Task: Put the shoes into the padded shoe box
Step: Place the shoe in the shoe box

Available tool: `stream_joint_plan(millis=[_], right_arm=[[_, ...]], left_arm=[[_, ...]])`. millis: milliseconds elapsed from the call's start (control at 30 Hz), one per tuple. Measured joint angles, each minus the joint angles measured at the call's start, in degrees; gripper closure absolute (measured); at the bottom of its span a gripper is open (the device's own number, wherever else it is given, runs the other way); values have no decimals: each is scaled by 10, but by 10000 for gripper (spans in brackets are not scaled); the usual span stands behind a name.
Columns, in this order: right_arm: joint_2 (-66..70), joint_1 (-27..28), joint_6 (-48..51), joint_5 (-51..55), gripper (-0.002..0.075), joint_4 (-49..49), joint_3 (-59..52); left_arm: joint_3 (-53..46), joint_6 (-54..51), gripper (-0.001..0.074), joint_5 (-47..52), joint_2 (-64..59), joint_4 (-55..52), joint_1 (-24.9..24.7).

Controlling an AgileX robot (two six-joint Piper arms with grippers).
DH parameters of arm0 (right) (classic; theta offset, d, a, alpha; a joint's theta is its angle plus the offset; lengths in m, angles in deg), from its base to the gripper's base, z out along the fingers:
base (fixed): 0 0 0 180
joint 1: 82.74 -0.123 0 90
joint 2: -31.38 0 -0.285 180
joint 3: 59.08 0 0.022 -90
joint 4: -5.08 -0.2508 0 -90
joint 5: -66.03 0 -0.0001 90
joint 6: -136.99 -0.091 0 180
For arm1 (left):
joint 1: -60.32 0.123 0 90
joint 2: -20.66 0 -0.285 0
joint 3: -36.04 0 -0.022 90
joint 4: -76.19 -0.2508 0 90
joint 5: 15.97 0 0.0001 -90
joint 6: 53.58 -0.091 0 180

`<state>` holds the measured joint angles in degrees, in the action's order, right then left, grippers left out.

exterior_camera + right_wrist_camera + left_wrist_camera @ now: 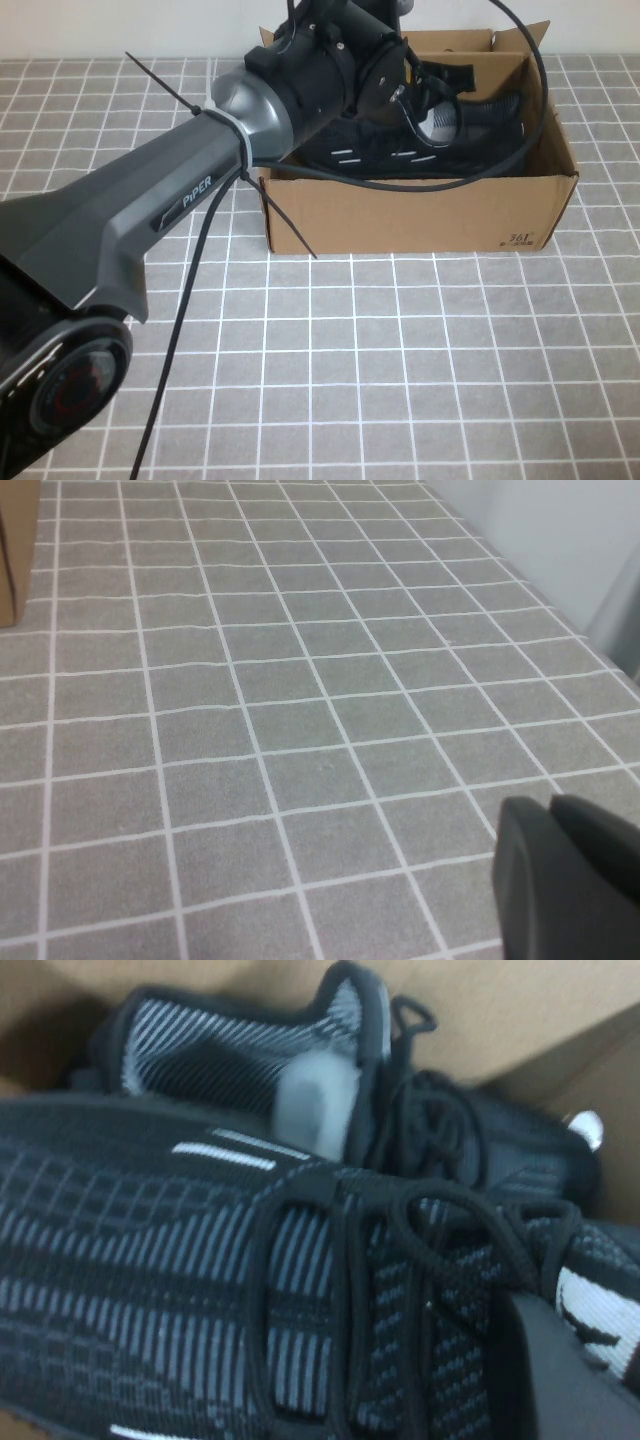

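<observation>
The brown cardboard shoe box (420, 215) stands at the back of the table with its flaps up. Both black knit sneakers (400, 150) lie inside it. My left arm reaches over the box and my left gripper (420, 100) is down inside it, right above the shoes. In the left wrist view the near shoe (200, 1290) fills the picture, with white dashes and laces. The second shoe (230, 1050) lies behind it against the box wall (480, 1010). My right gripper (555, 875) is shut and empty over bare table, out of the high view.
Grey tiled cloth (400, 360) covers the table in front of the box. A black cable (190, 300) hangs from the left arm. A corner of the box (15, 550) shows in the right wrist view, and the table's edge (600, 630) runs beside the right gripper.
</observation>
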<state>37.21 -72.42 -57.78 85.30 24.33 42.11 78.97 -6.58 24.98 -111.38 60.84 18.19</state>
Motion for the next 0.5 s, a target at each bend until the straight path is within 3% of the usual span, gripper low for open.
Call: stream_joint_plan(millis=[500], right_arm=[[0,0,0,0,734,0,0]], left_arm=[[0,0,724,-15,-4,9,0]])
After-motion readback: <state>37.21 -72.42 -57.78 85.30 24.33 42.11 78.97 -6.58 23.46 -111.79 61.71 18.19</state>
